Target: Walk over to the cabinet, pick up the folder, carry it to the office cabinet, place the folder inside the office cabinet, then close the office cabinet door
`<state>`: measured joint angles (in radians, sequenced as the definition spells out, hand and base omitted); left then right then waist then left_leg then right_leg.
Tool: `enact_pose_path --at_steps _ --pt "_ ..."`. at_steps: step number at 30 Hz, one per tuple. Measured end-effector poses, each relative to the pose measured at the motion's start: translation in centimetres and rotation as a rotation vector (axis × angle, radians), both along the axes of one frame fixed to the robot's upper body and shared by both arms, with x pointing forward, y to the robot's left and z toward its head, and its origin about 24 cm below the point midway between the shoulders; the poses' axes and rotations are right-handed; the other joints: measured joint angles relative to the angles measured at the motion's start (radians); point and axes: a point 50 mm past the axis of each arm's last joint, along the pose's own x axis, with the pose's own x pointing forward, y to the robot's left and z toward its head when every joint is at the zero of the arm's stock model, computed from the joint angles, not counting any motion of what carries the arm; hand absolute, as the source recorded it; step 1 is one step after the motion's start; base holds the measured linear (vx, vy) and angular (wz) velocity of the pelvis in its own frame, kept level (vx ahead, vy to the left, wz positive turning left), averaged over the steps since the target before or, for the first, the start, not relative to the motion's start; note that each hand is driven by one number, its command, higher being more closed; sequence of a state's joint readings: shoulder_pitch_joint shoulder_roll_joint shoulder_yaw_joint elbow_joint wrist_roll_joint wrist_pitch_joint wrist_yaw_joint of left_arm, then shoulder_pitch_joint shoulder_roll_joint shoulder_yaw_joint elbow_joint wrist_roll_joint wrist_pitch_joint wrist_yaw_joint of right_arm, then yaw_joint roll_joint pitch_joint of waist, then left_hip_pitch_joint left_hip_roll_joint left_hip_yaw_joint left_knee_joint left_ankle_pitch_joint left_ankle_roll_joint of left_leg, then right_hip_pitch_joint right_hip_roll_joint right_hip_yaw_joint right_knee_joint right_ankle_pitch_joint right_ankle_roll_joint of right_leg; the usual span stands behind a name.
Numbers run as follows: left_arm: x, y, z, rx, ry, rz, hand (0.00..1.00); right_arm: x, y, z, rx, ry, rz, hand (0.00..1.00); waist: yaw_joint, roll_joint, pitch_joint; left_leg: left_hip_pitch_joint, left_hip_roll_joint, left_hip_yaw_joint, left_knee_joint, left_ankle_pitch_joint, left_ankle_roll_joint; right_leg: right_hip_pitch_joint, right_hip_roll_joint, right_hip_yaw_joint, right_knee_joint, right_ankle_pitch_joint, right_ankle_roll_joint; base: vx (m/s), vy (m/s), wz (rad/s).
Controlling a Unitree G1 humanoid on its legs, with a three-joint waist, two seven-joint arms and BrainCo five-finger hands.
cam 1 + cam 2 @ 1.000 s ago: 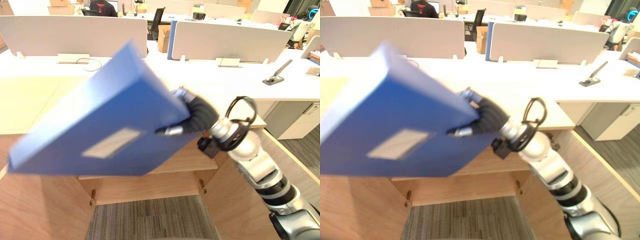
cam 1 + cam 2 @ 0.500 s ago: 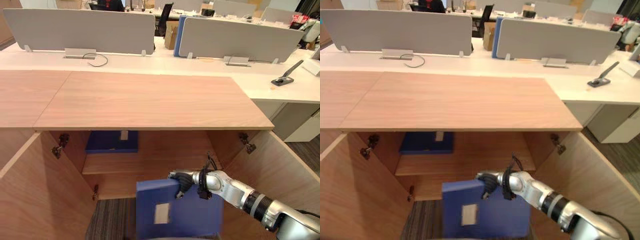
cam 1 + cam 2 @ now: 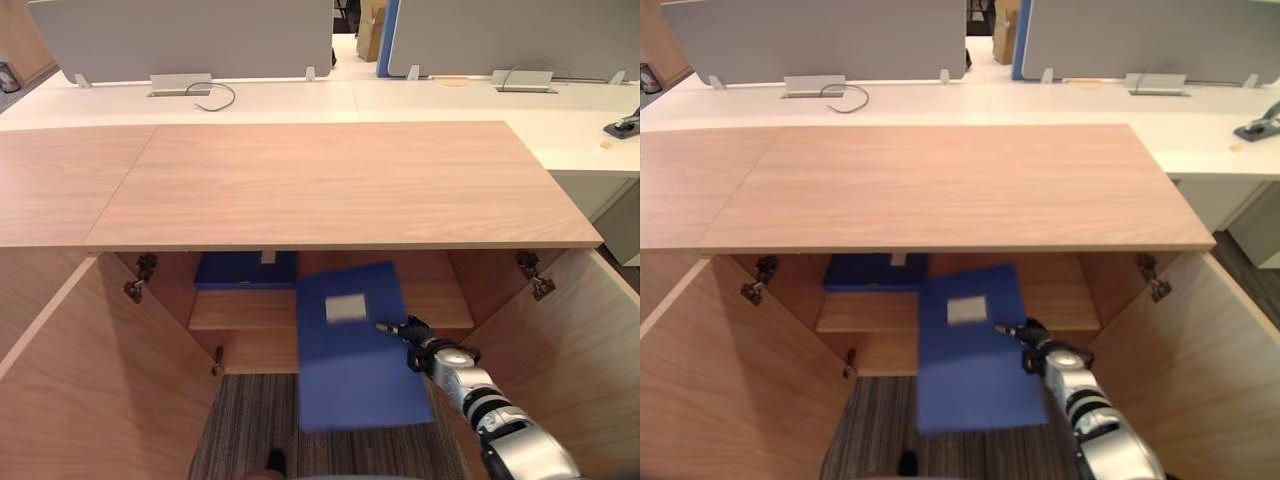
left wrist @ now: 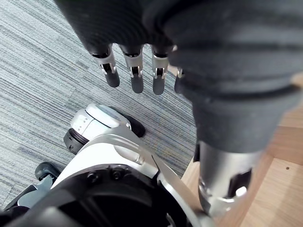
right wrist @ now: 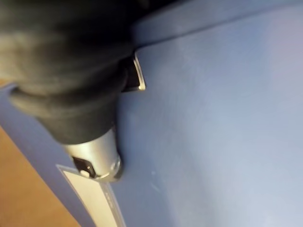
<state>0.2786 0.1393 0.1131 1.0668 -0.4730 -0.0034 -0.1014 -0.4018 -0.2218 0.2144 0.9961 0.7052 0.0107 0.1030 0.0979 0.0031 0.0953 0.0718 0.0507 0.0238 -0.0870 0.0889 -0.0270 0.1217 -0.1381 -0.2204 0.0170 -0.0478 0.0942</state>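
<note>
While the right hand (image 3: 412, 331) is gripping the blue folder (image 3: 350, 380) by its edge before the open office cabinet (image 3: 340, 185), its wrist view is showing the thumb (image 5: 97, 161) pressing the cover; the left wrist view is showing the left hand (image 4: 136, 78) dangling, fingers loose, over carpet (image 4: 38, 80).

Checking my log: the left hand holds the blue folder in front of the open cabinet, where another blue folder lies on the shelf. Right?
Not the left: the right hand holds the blue folder in front of the open cabinet, as the left eye view shows. The left hand hangs open over carpet. The rest is right.
</note>
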Motion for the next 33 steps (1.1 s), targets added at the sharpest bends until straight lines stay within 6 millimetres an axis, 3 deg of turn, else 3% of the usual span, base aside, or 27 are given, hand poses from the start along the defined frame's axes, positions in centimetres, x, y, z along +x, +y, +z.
enact_pose_path --at_steps 2,4,10,17,20,22,26,30,33 --pt "0.0 -0.1 0.0 0.001 0.005 0.008 0.0 0.4 1.6 0.1 0.214 0.009 -0.16 1.0 0.006 0.0 0.006 -0.001 -0.001 -0.006 0.0 0.001 -0.001 0.002 -0.001 -0.005 0.0 0.0 0.0 -0.02 0.001 0.06" --pt "0.1 -0.2 0.0 0.003 0.004 0.015 0.0 1.3 2.1 0.8 0.301 -0.001 -0.238 1.0 0.008 0.002 0.018 -0.002 -0.002 -0.01 0.0 0.002 -0.002 0.002 -0.002 -0.01 0.001 0.0 0.0 -0.03 0.003 0.07" --pt "0.8 -0.4 0.1 0.006 -0.014 0.03 0.0 4.8 1.3 4.5 0.568 -0.14 -0.521 1.0 0.027 0.009 0.053 -0.024 -0.012 -0.03 0.0 0.007 0.001 -0.003 -0.009 -0.028 -0.006 0.0 0.0 -0.01 0.007 0.12" --pt "2.5 -0.8 0.5 0.021 -0.082 0.062 0.0 7.9 -1.6 9.4 0.838 -0.296 -0.872 1.0 0.058 0.025 0.131 -0.103 -0.014 -0.071 0.015 0.019 0.004 -0.039 -0.01 -0.077 -0.008 0.004 0.002 0.03 -0.006 0.21" --pt "3.9 -1.5 0.8 0.014 -0.138 0.076 0.0 8.8 -3.4 12.9 0.979 -0.431 -0.998 1.0 0.076 0.068 0.197 -0.236 -0.014 -0.103 0.201 -0.058 0.006 -0.088 -0.022 -0.113 0.051 0.002 0.002 -0.04 0.044 0.38" --pt "4.6 -3.1 0.9 -0.017 -0.164 0.072 0.0 8.9 -5.5 16.2 1.076 -0.567 -1.084 1.0 0.087 0.131 0.242 -0.377 -0.019 -0.133 0.413 -0.143 0.012 -0.176 -0.04 -0.133 0.194 -0.056 0.009 -0.1 0.127 0.33" --pt "4.3 -3.8 0.7 -0.013 -0.138 0.05 0.0 8.2 -8.1 19.8 1.233 -0.711 -1.221 1.0 0.091 0.152 0.29 -0.538 -0.07 -0.147 0.651 -0.243 0.024 -0.333 -0.13 -0.132 0.496 -0.211 0.031 -0.07 0.081 0.32" --pt "4.1 -4.8 0.5 0.001 -0.116 -0.025 0.0 8.0 -9.1 23.6 1.309 -0.834 -1.229 1.0 0.095 0.168 0.324 -0.676 -0.11 -0.109 0.866 -0.337 0.042 -0.49 -0.216 -0.072 0.742 -0.325 0.059 -0.14 0.083 -0.04" --pt "4.4 -5.3 0.5 -0.008 -0.128 -0.025 0.0 7.9 -10.3 25.5 1.311 -0.879 -1.224 1.0 0.1 0.179 0.336 -0.775 -0.128 -0.081 0.992 -0.379 0.047 -0.61 -0.251 -0.014 0.892 -0.379 0.078 -0.11 0.063 -0.08"
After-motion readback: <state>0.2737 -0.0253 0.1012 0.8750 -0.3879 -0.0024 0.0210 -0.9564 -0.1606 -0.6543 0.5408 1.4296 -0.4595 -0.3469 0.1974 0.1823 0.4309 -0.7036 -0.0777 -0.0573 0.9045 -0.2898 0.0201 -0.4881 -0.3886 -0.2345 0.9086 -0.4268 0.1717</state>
